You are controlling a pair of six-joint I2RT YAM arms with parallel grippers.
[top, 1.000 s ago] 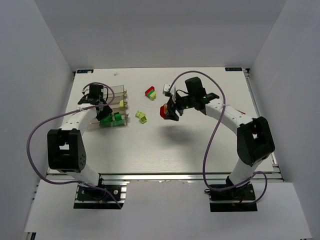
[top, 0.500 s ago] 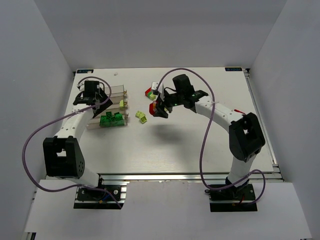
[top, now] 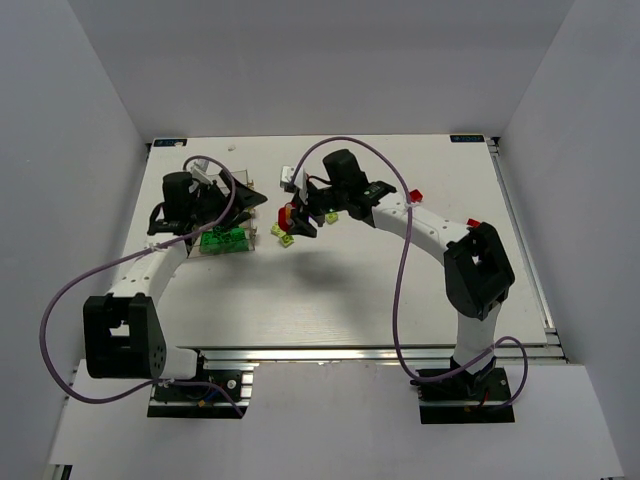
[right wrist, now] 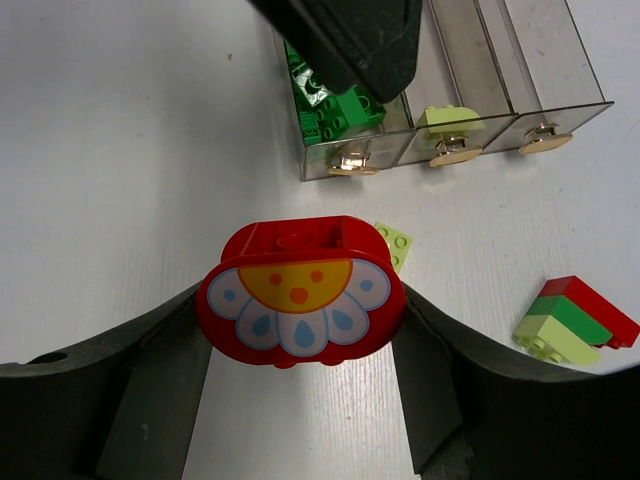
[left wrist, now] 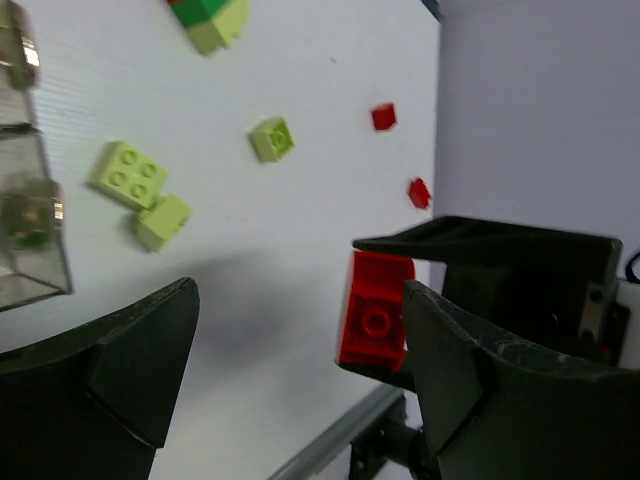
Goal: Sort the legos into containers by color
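Observation:
My right gripper is shut on a red lego with a flower print, held above the table just right of the containers. From the top, the right gripper hangs close to my left gripper, which is open and empty over the tray's right end. In the left wrist view the left gripper looks past the tray's corner at the red lego. One compartment holds dark green legos, another a lime lego.
Loose lime legos lie on the table right of the tray. A red, green and lime stack sits further right. Two small red pieces lie toward the right side. The table's back edge is far off.
My left gripper has opened and swung right, over the tray's right end. The right gripper has carried the red lego left, toward the tray.

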